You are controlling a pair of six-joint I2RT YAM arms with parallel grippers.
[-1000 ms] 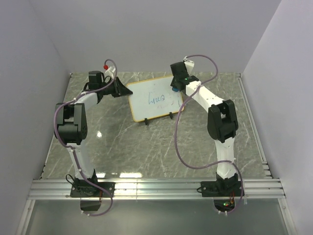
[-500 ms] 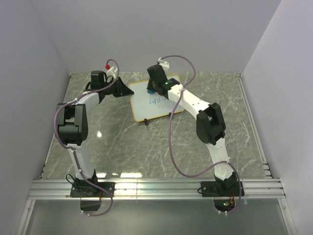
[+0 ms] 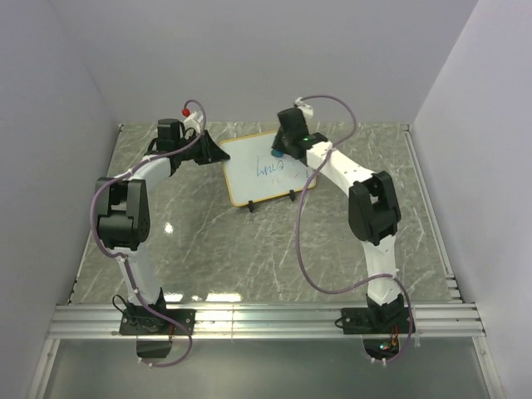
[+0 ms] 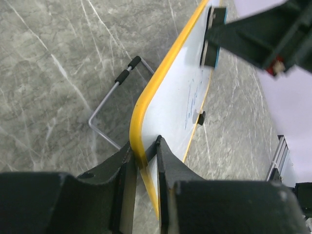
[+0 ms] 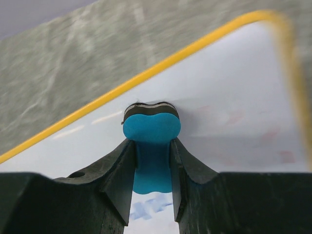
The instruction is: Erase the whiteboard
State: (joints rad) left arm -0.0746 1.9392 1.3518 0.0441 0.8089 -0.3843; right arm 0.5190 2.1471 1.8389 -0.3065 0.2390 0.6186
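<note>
I see the whiteboard (image 3: 262, 170) propped at the far middle of the grey, marble-veined tabletop (image 3: 208, 241). It is a glossy white rectangle with rounded corners and a thin yellow frame. My left gripper (image 4: 145, 146) is clamped on the board's left edge, its matte black fingers pinching the frame. My right gripper (image 5: 152, 144) is clenched around a blue eraser (image 5: 151, 127), a smooth, peanut-shaped block. The eraser's dark felt layer is pressed flat against the white surface near the top edge. Thin blue writing (image 3: 270, 169) shows just beside it. A bent wire stand (image 4: 105, 105) with black tips rests on the tabletop at the board's back.
</note>
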